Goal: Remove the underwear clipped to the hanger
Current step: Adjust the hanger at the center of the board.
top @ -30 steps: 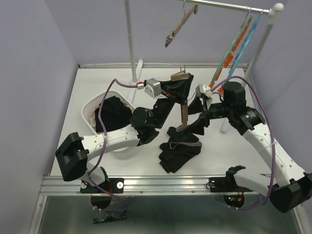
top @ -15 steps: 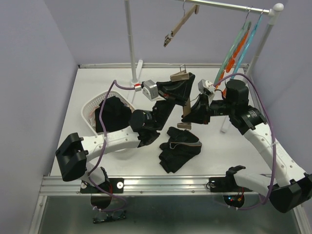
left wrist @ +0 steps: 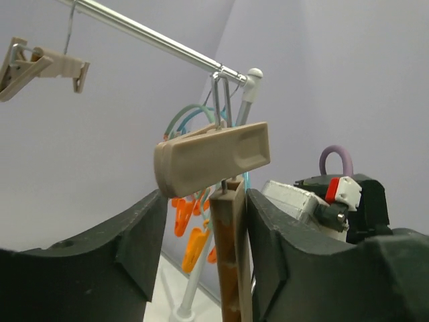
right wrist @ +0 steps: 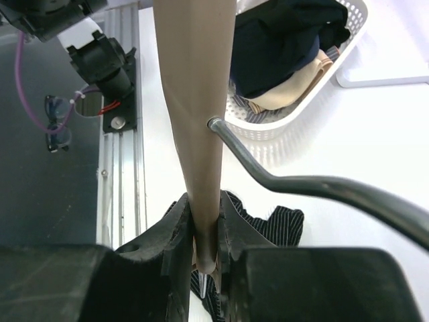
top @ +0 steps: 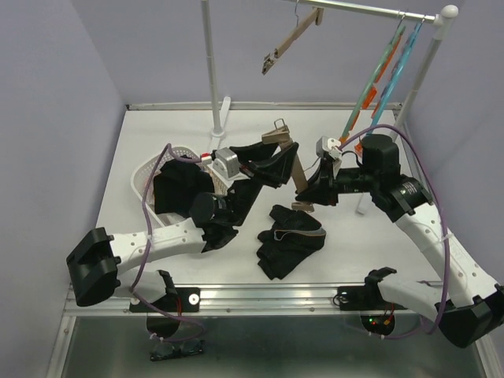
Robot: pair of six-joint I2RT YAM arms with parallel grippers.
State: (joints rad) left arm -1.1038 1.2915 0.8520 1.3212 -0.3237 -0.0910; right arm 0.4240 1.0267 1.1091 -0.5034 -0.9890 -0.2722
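A tan wooden clip hanger (top: 295,169) stands tilted above the table between both arms. My right gripper (right wrist: 206,251) is shut on its lower end, seen from above at the right gripper (top: 309,193). My left gripper (left wrist: 204,255) is open around the hanger's bar (left wrist: 231,261), which rests against the right finger with a gap to the left one. One hanger clip (left wrist: 214,157) shows above the jaws. Black striped underwear (top: 287,236) lies in a heap on the table, also seen as the underwear (right wrist: 275,221) below the right jaws. More dark underwear (top: 179,189) fills the basket. No cloth shows on the hanger.
A white laundry basket (top: 146,169) sits at the left. A clothes rack stands at the back with a post (top: 211,71), another tan hanger (top: 287,39) and orange and teal hangers (top: 386,71) on its rail. The hanger's metal hook (right wrist: 308,184) juts right.
My right gripper has closed on the hanger's lower end. My left gripper has opened off the hanger's bar, and the left arm has drawn back to the left.
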